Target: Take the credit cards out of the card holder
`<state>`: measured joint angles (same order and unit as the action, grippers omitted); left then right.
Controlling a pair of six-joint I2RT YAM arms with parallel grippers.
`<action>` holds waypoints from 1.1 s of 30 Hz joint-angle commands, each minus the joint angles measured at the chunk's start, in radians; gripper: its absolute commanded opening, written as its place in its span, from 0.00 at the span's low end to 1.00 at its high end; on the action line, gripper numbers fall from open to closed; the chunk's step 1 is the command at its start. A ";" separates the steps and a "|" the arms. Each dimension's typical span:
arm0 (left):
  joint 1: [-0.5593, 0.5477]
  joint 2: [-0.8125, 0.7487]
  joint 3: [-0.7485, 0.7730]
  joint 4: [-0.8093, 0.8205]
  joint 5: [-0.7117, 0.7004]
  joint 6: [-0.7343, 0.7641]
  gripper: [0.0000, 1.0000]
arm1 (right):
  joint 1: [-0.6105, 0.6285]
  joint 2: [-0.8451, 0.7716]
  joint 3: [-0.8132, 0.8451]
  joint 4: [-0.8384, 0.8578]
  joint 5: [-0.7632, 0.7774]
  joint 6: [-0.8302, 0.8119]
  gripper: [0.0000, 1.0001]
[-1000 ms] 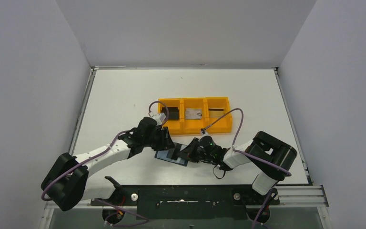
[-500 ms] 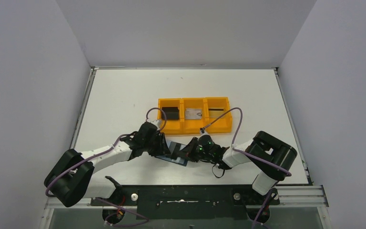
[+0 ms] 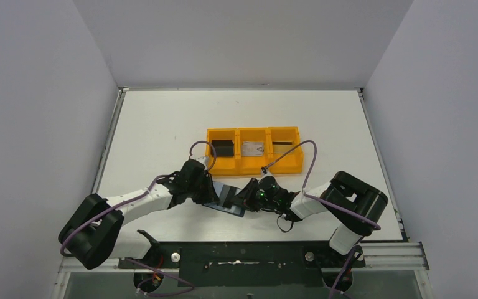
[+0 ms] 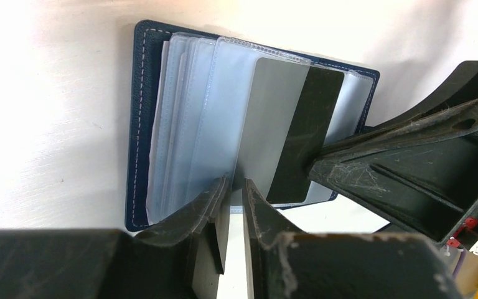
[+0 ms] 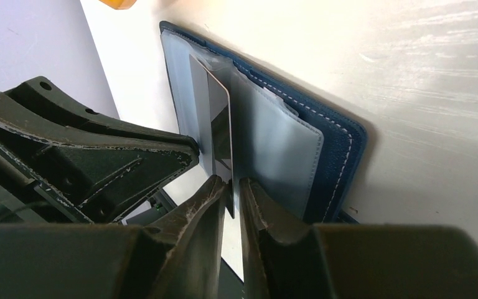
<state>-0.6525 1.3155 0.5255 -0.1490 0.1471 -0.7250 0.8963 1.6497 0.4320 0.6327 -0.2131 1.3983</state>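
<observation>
Left wrist: left claw slightly open at grey card, right claw slightly apart

The card holder lies open on the bench near its front edge, with the tray just behind it. The left gripper is at the holder's left and the right gripper at its right. A credit card sticks partly out of a sleeve, its edge between both grippers' tips. A second card lies in the tray's middle compartment and a third card in its right one.
</observation>
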 commanded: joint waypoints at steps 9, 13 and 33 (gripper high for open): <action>0.003 0.026 -0.022 -0.054 -0.020 0.039 0.12 | -0.020 -0.004 0.054 0.011 0.050 -0.039 0.22; 0.003 0.019 -0.018 -0.059 -0.026 0.036 0.11 | -0.022 -0.005 0.061 -0.003 0.056 -0.045 0.14; -0.014 -0.146 -0.080 -0.036 0.007 -0.081 0.12 | -0.043 -0.122 -0.055 -0.041 0.006 -0.069 0.00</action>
<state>-0.6556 1.2209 0.4683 -0.1856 0.1421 -0.7666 0.8711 1.5761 0.3954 0.6167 -0.2005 1.3670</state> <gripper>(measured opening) 0.116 0.026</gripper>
